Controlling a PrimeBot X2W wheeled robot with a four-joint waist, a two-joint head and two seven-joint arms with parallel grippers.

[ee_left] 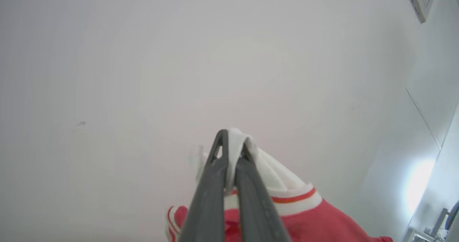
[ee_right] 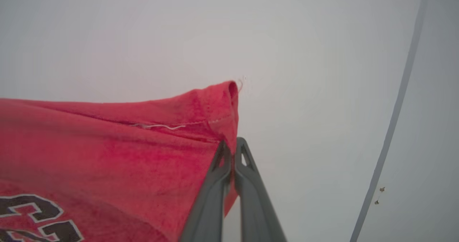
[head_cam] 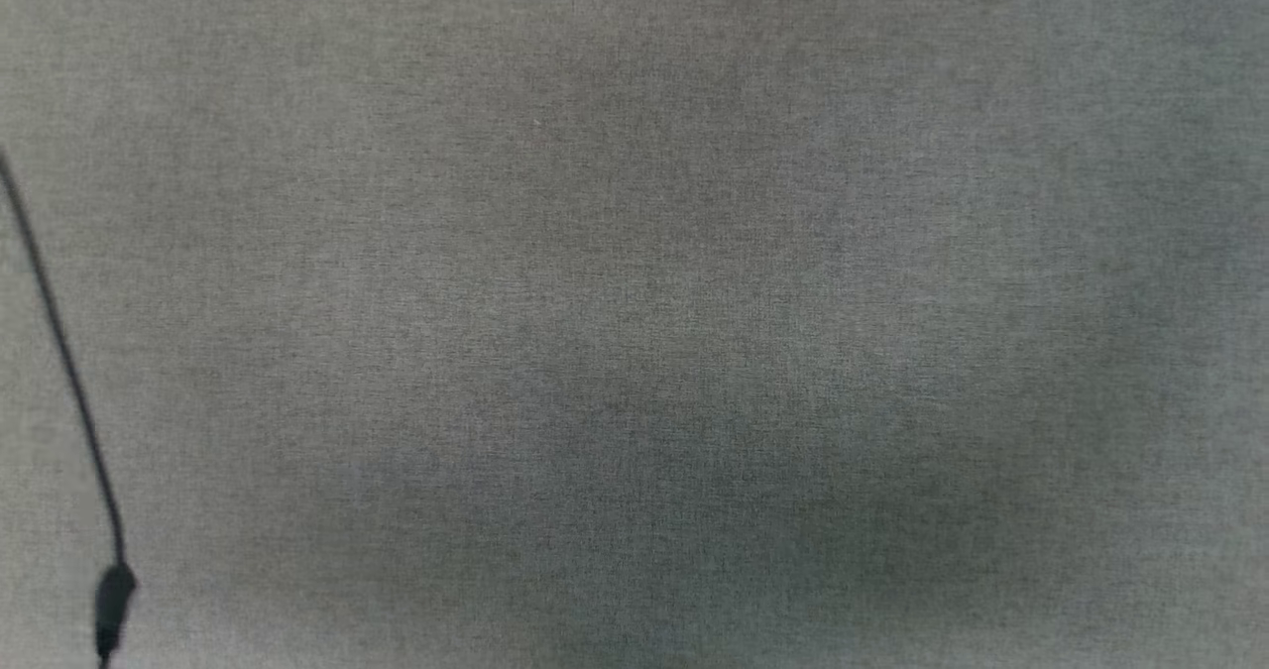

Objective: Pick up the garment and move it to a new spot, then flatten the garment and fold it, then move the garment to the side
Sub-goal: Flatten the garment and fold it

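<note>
Left gripper (ee_left: 233, 141): fingers pressed together on a white fold of the garment (ee_left: 312, 217), beside its striped trim. Right gripper (ee_right: 233, 146): fingers pinching a red hemmed corner, numerals lower down the cloth

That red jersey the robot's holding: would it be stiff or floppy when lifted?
Probably floppy: the garment drapes in soft creases from where the right fingers pinch its hem. Likely light, since a thin pinch of white cloth between the left fingers seems enough to hold it. It looks fuzzy rather than slick, so slipping seems unlikely.
</note>
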